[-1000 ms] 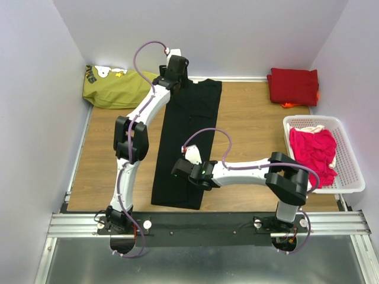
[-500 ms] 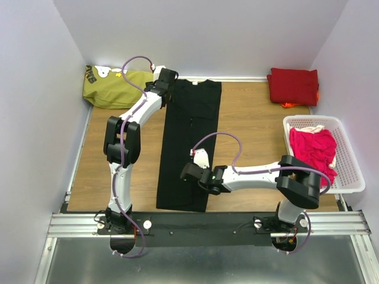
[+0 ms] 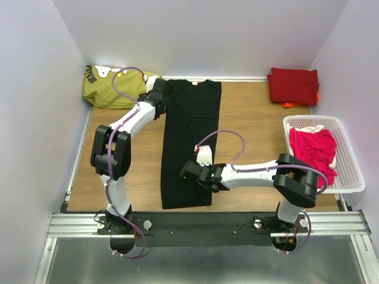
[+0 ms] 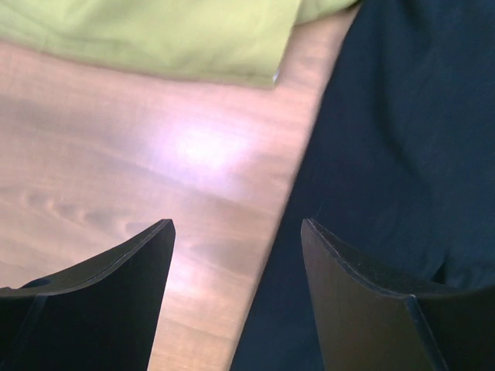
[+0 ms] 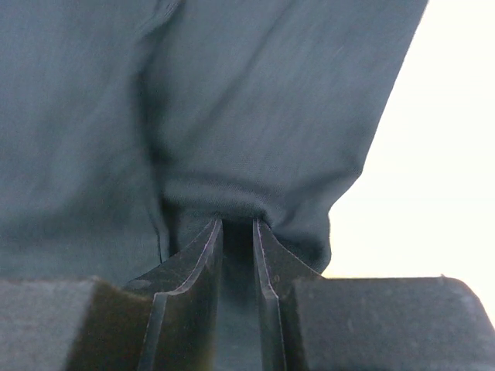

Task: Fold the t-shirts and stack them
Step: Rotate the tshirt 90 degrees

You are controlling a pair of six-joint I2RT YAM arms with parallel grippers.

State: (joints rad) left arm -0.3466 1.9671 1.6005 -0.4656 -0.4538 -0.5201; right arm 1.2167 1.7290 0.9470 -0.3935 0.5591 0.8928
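Observation:
The black t-shirt (image 3: pixel 192 118) lies as a long narrow strip running from the back of the table to its near edge. My right gripper (image 3: pixel 188 171) sits low over the strip's near part, shut on a pinched-up fold of the black cloth (image 5: pixel 255 100); in the right wrist view the right gripper (image 5: pixel 236 224) has its jaws close together with cloth bunched at the tips. My left gripper (image 3: pixel 160 99) is open at the strip's far left edge. In the left wrist view the left gripper (image 4: pixel 236 226) frames bare wood and the shirt's edge (image 4: pixel 387 116). The dark red t-shirt (image 3: pixel 292 86) lies folded at the back right.
Pink t-shirts (image 3: pixel 314 151) are heaped in a white basket (image 3: pixel 353 160) at the right edge. An olive-green cloth (image 3: pixel 115 89) lies at the back left corner, also at the top of the left wrist view (image 4: pixel 155 35). Walls close in the left, back and right.
My left gripper has moved from the shirt's far end to its left edge, nearer me. The right gripper has drawn the strip's near end slightly to the right and closed a little.

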